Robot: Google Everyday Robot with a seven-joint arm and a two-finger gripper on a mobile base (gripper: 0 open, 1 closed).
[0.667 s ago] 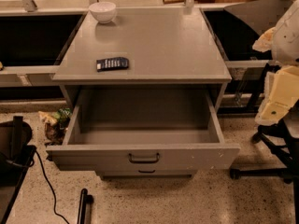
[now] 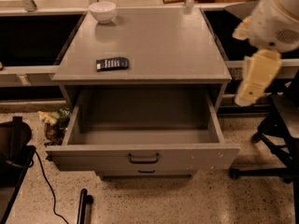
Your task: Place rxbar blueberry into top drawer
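Note:
The rxbar blueberry (image 2: pixel 112 63), a flat dark bar with pale print, lies on the grey cabinet top near its front left. The top drawer (image 2: pixel 140 135) is pulled wide open below it and nothing lies inside; its dark pull handle (image 2: pixel 144 158) faces me. My gripper (image 2: pixel 254 80), a cream-coloured part hanging from the white arm (image 2: pixel 275 22), hovers at the right, just beyond the cabinet's right edge, well away from the bar. It holds nothing that I can see.
A white bowl (image 2: pixel 103 10) stands at the back left of the cabinet top. A lower drawer front (image 2: pixel 145 172) sits under the open drawer. A black office chair (image 2: pixel 282 125) stands at the right. A cable and dark gear (image 2: pixel 14 146) and crumpled wrappers (image 2: pixel 53 122) lie on the floor at the left.
The arm and gripper have moved a little to the left, closer to the cabinet's right edge. The bar, the bowl and the drawer have not moved.

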